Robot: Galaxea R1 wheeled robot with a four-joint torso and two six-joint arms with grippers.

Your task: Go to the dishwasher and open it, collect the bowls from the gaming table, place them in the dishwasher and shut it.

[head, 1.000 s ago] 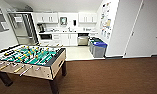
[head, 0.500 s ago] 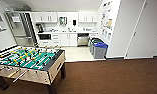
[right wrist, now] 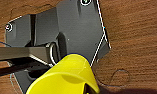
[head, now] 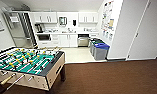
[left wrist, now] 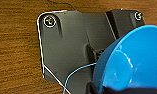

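Kitchenette at the far end of the room, brown carpet point(head: 114, 77) in the foreground, pale floor beyond it.

- dishwasher point(head: 83, 40): steel-grey front set in the row of white cupboards point(head: 66, 40) under the worktop point(head: 69, 32). Too small to tell whether the door is ajar.
- White wall cabinets point(head: 45, 17) hang above the dishwasher's row, with a small box-shaped unit point(head: 62, 20) on the wall between them.
- Grey bins with blue lids point(head: 101, 50) stand just beside the dishwasher, on the side toward the white wall point(head: 124, 27) with posters point(head: 107, 15).
- Steel fridge point(head: 19, 30) sits well apart from the dishwasher, at the other end of the cupboard row.
- foosball table point(head: 26, 66): green pitch, rods with handles, pale wood sides. It is nearer the camera than the dishwasher, on the fridge side, standing on the carpet.

Left wrist view: blue bowl point(left wrist: 134, 60) is tilted, with its inside facing the camera and the carpet behind it. Left fingers point(left wrist: 124, 90) show as a dark strip across its lower rim, clamped on it. A thin blue cable point(left wrist: 74, 72) runs over the dark robot plate.

Right wrist view: yellow bowl point(right wrist: 66, 75) is seen outer wall first, off the floor. Right fingers point(right wrist: 90, 89) show as a dark tip hooked at its rim, gripping it.

Both bowls are at the arms, well apart from the dishwasher.
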